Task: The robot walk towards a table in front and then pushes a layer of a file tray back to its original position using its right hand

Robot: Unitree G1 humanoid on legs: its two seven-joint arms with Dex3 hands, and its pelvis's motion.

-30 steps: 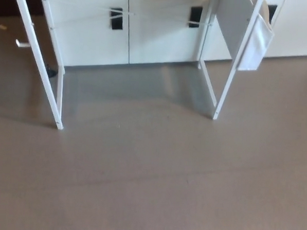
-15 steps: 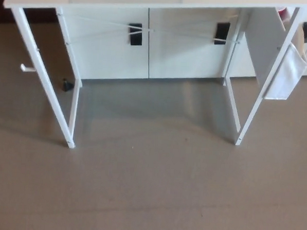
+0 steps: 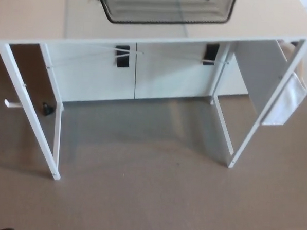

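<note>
Now the view takes in the white table (image 3: 35, 16) and file tray (image 3: 166, 10); neither robot hand shows.

File tray (image 3: 166, 10) cut off by top edge — layers not discernible; table (image 3: 35, 16) far side out of frame.

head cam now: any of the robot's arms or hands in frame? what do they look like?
Neither arm nor hand shows, so their look can't be described from this frame. Visible: white table with white legs, black mesh file tray on top, white cabinets behind, brown floor.
</note>
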